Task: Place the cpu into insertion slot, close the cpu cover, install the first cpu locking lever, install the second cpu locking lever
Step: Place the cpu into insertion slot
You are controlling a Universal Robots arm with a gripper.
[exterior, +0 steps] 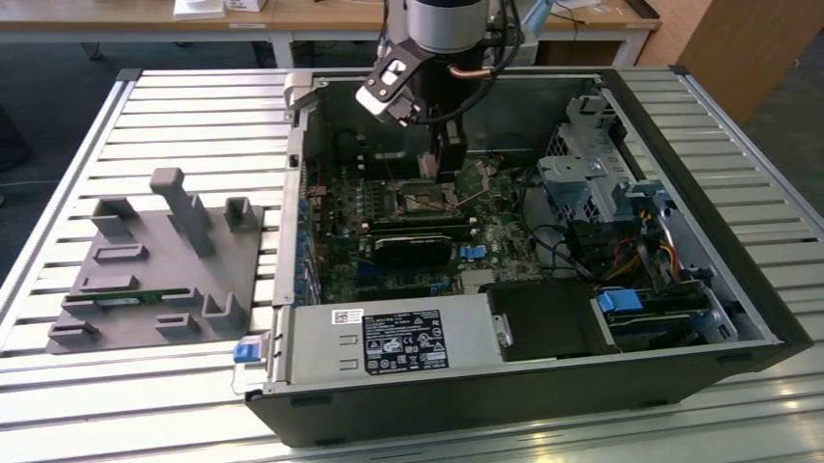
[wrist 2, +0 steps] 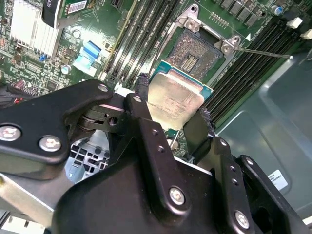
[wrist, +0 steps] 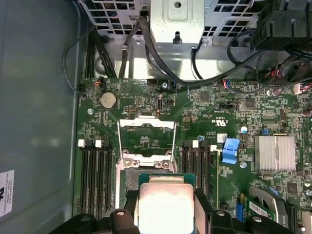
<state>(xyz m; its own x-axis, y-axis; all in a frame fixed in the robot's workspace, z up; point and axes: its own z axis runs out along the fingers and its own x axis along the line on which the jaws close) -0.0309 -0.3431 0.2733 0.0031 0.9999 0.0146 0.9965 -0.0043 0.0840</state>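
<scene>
At upper centre of the exterior view, the gripper (exterior: 447,169) pinches the chip (wrist 2: 175,97) near the bare socket (wrist 2: 202,48); the cover (wrist: 146,139) stands open, so seating, closing and both latching steps are left.

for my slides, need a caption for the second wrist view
Gripper holding the cpu by two edges, close to the empty insertion slot.

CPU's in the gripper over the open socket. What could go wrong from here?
1. The chip hangs above the bare socket; set down off-square, it could bend the contacts.
2. The gripper pinches only its edges, so it might slip.
3. The open cover stands right beside; the gripper could clip it.
</scene>
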